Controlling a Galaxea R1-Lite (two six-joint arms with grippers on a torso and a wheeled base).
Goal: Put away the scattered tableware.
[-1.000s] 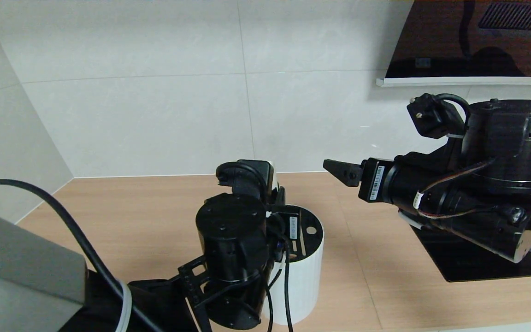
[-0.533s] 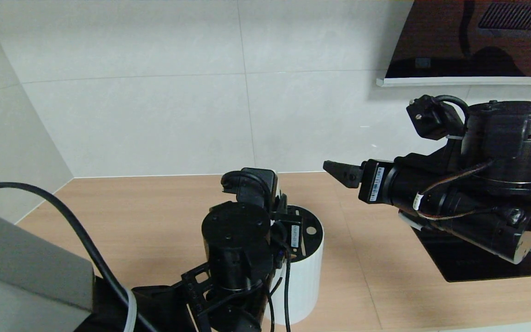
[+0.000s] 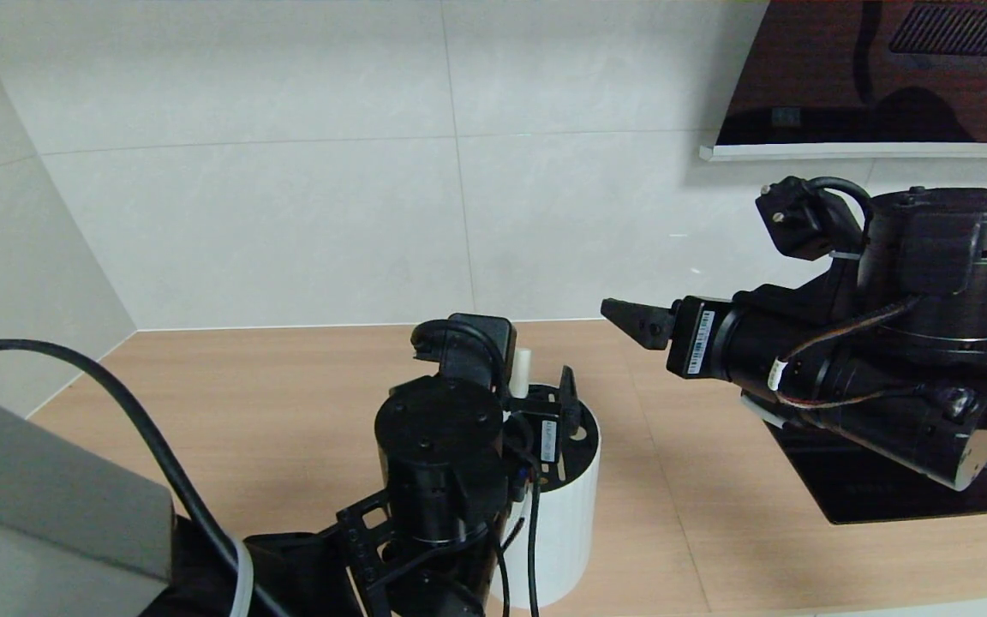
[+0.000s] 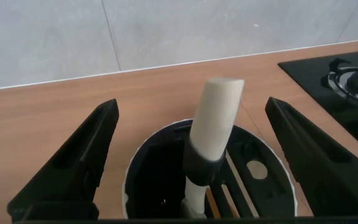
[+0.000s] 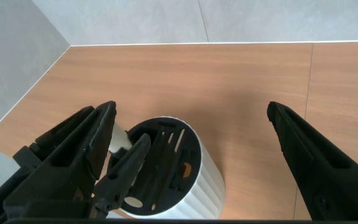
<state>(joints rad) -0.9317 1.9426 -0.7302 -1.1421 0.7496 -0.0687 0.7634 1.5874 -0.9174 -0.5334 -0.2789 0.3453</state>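
A white cylindrical utensil holder (image 3: 566, 523) with a black slotted insert stands on the wooden counter. In it stands a utensil with a cream handle (image 3: 523, 367) and a black band, handle up. My left gripper (image 3: 545, 386) hovers right over the holder, open. In the left wrist view its fingers (image 4: 73, 168) stand wide on either side of the handle (image 4: 215, 124) without touching it, above the holder (image 4: 160, 162). My right gripper (image 3: 626, 313) hangs higher and to the right, open and empty. The right wrist view looks down on the holder (image 5: 207, 180) and the handle (image 5: 118, 138).
A black cooktop (image 3: 870, 493) is set into the counter at the right, under my right arm; a burner (image 4: 353, 81) shows beyond the holder. A dark range hood (image 3: 888, 77) hangs at the upper right. Tiled walls close the back and left. Bare counter (image 3: 245, 403) lies to the holder's left.
My left gripper opened over the holder and let go of the cream-handled utensil, which now stands free in the holder. The right arm has kept still.
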